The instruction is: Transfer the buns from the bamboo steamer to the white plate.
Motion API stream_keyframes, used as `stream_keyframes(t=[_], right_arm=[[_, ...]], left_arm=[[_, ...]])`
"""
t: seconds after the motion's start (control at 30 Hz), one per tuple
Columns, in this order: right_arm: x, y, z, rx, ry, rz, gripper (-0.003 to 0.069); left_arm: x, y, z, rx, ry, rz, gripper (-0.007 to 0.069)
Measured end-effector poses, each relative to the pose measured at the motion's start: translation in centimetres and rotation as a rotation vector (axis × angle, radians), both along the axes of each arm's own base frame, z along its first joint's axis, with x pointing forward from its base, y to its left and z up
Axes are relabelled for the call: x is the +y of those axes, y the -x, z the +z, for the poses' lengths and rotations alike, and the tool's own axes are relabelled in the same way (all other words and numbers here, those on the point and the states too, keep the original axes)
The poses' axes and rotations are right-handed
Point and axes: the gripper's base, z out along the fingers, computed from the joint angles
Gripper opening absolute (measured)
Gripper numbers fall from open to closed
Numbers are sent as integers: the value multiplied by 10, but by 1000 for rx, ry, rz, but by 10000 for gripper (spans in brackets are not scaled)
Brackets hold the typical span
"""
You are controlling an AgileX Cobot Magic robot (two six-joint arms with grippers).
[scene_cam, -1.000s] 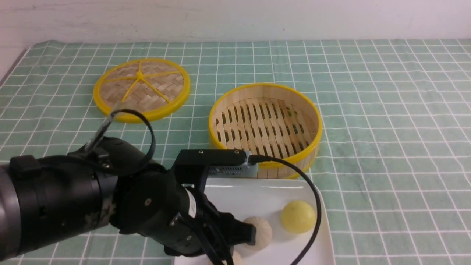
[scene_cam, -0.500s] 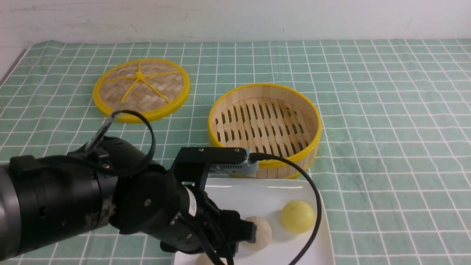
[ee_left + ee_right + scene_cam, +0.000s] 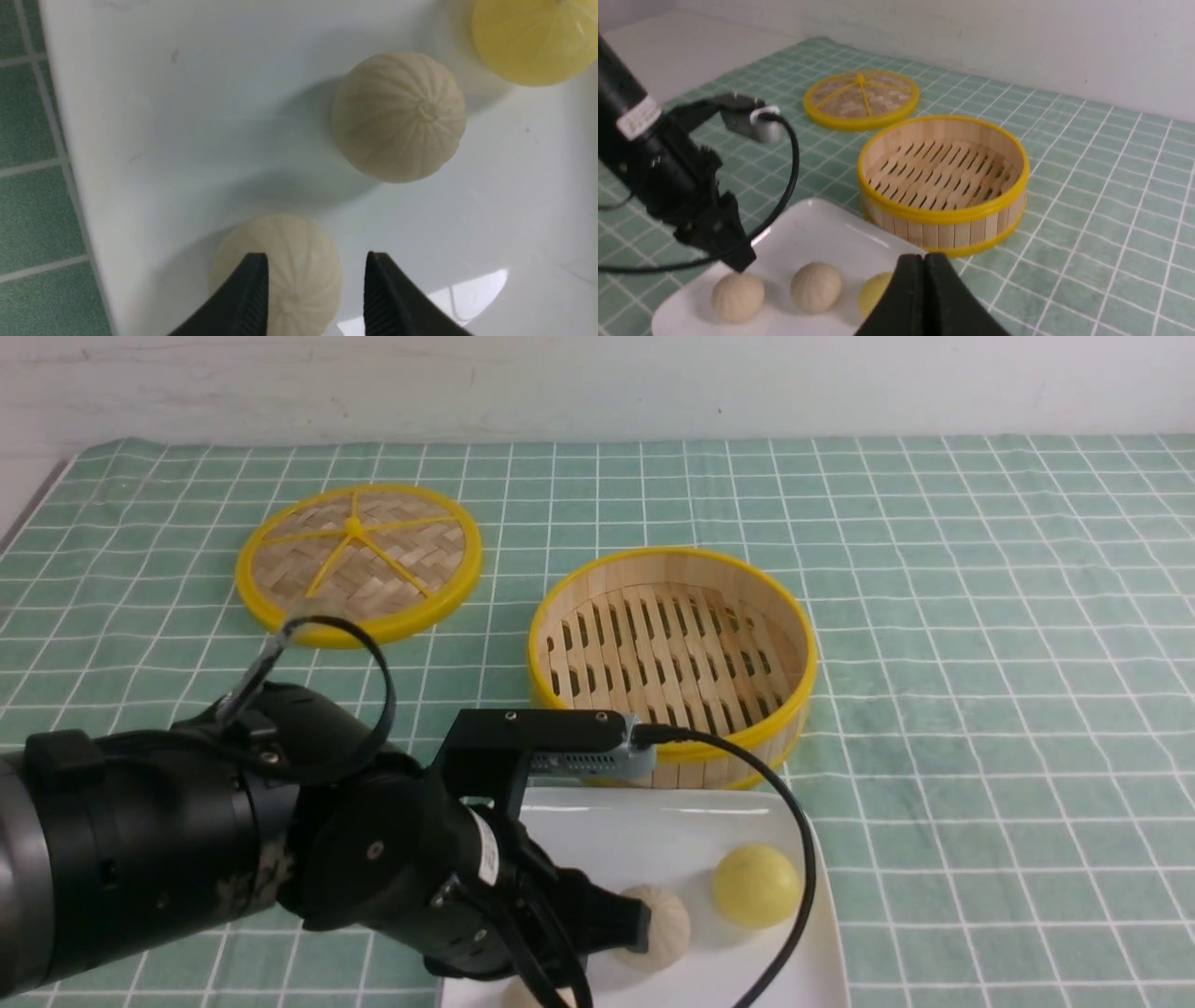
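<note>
Right gripper (image 3: 927, 257): fingertips together, nothing between them. Left gripper (image 3: 317, 255): fingers apart, over one cream bun (image 3: 280, 270). This bun, other cream bun (image 3: 399, 116) and yellow bun (image 3: 757, 886) are all on white plate (image 3: 719, 831). Behind plate is bamboo steamer (image 3: 672, 653), without buns. Farther, to left, lies woven lid (image 3: 359, 560) on green checked cloth (image 3: 980, 709).

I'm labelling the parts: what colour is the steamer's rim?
Yellow, on the steamer; it shows best in the front view.
</note>
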Motion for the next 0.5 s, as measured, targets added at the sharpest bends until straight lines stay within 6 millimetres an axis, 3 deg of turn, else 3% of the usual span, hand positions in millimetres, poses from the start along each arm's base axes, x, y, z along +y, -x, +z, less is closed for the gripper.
stream_keyframes(t=[0.1, 0.23, 0.5], right_arm=[[-5, -5, 4, -45, -48, -75, -7], [-11, -15, -7, -52, -46, -173, -6], [-13, -19, -16, -27, -42, -208, -6]], left_arm=[[0, 0, 0, 0, 0, 0, 277], [0, 0, 0, 0, 0, 0, 244], [0, 0, 0, 0, 0, 0, 239]])
